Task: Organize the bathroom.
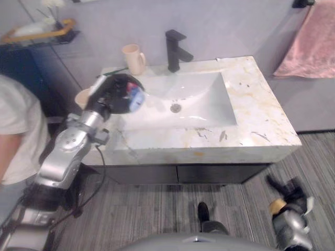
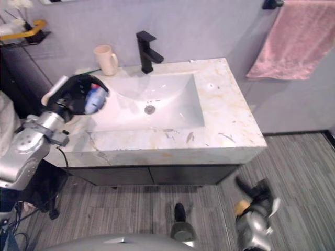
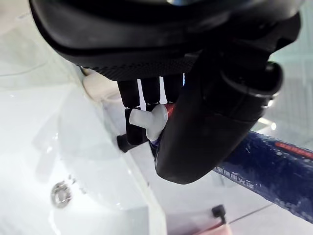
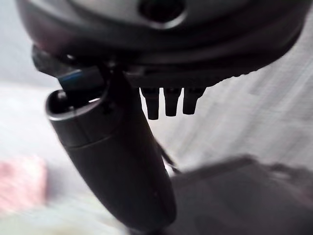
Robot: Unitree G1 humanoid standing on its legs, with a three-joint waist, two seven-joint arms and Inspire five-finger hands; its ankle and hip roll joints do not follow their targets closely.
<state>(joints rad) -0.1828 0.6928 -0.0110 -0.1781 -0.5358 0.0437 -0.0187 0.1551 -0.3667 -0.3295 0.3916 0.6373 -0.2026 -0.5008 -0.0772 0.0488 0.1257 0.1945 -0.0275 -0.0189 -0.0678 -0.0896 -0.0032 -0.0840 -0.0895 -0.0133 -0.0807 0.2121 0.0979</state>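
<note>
Table (image 1: 261,120): a pale marbled vanity top stood against the grey wall, with a dark cabinet under it and striped grey floor in front.
Basin (image 1: 209,104): white and rectangular, sunk into the middle of the table, with a round drain (image 1: 176,107) near its centre.
Towel (image 2: 298,42): pink, hung on the wall beyond the right end of the table.
Person (image 1: 15,130): someone in a white top stood at the far left, beside the robot's left arm.
Shelf (image 1: 39,34): a small wall shelf with a yellow rim, up on the left, well apart from the table.
Faucet (image 1: 175,49): black and upright, at the back edge of the basin.
Left hand (image 2: 76,94): held over the left end of the table beside the basin, fingers and thumb curled round a tube.
Right hand (image 1: 285,193): hung low over the floor, right of the table; in its wrist view the fingers pointed out fairly straight, holding nothing.
Cup (image 1: 133,57): cream, with a handle, upright on the table just left of the faucet.
Tube (image 3: 274,166): dark blue with red and white markings, gripped in the left hand; its end stuck out towards the basin.
</note>
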